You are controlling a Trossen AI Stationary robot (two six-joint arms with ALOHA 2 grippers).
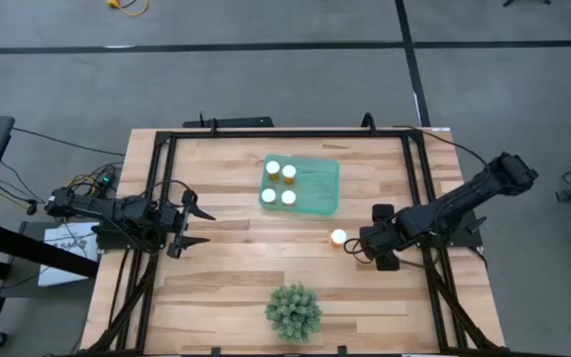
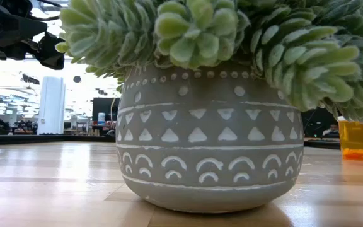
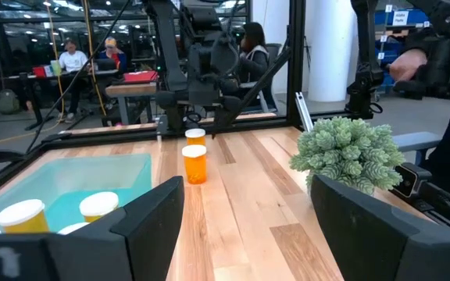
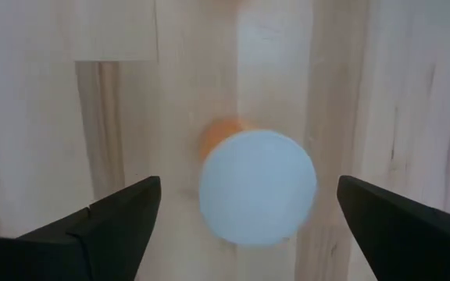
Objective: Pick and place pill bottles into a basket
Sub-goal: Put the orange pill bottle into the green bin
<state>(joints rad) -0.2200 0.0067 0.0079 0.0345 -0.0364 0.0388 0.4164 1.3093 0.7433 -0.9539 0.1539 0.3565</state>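
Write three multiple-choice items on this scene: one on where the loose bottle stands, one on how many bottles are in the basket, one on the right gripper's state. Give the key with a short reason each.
1. Where does the loose bottle stand?
A. Inside the basket
B. On the table between the basket and the right gripper
C. Against the plant

2. How many bottles show in the basket?
A. One
B. Four
C. Six

3. How is the right gripper?
A. Open above the loose bottle
B. Shut on a bottle
C. Lying in the basket

Key:
1 B: the high view shows its white cap on bare wood, just ahead of the right gripper and apart from the plant.
2 B: four white caps sit in the basket's left part in the high view.
3 A: in the right wrist view both fingers stand wide on either side of the cap, not touching it.
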